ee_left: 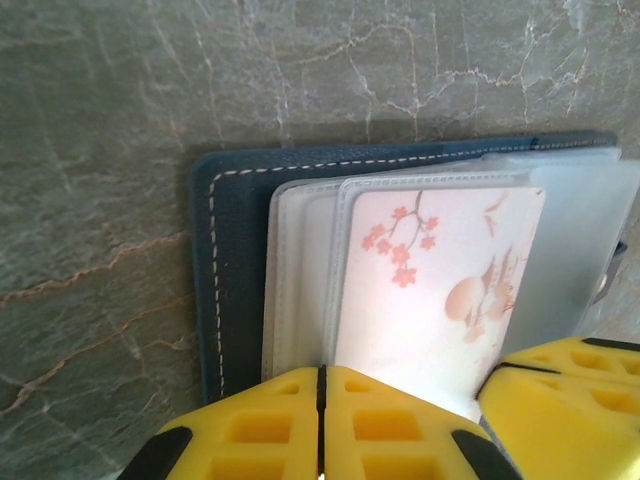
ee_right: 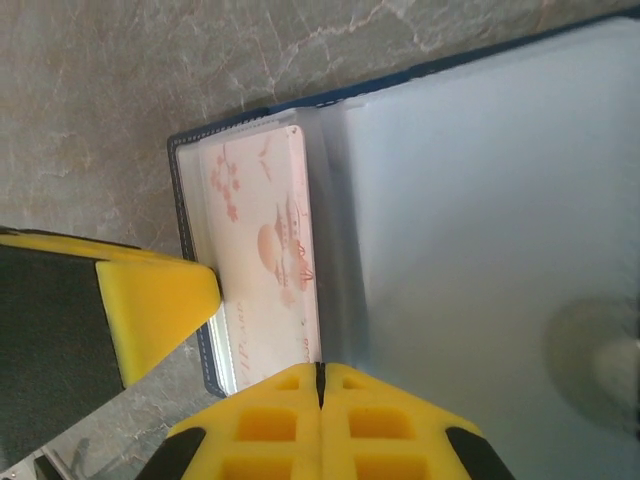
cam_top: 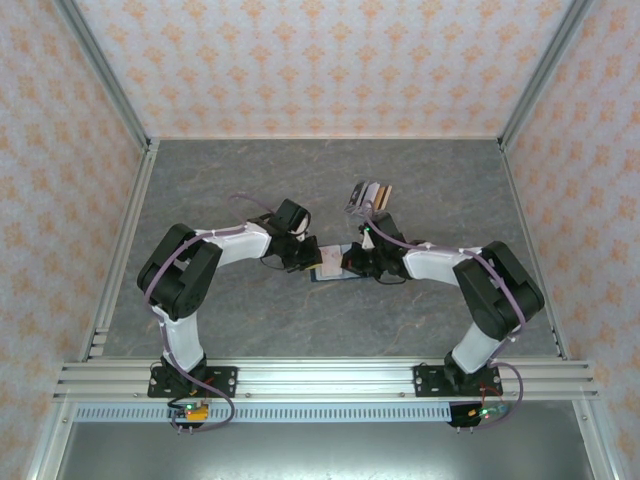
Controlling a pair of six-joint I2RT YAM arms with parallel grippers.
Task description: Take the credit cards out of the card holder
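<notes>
Across the grey marbled table [cam_top: 250,180] your two arms bend inward and meet at the middle, the left arm [cam_top: 185,270] from one side and the right arm [cam_top: 490,285] from the other. Between their tips lies the card holder [cam_top: 331,266], opened flat with its navy cover down and its pale, clear sleeves [ee_right: 480,200] facing up. Behind the right arm, well apart from the holder, sits a striped cluster [cam_top: 368,196]. It is too small to tell whether those are cards taken out, so you should not count them as done.

On the sleeves, near the holder's stitched edge, lies one card [ee_left: 440,290], white with a pink blossom print. It looks at least partly free of its sleeve, yet all of it is over the holder, so by my reading the extraction is under way and not finished.

Your left gripper [ee_left: 320,430] has its jaws closed together right at the card's near edge. Whether that edge is nipped between them, you cannot tell from these views. Your right gripper [ee_right: 320,400] is also closed, empty, and is moving just over the pale sleeves beside the card. What remains is drawing this card clear, then checking the other sleeves.
</notes>
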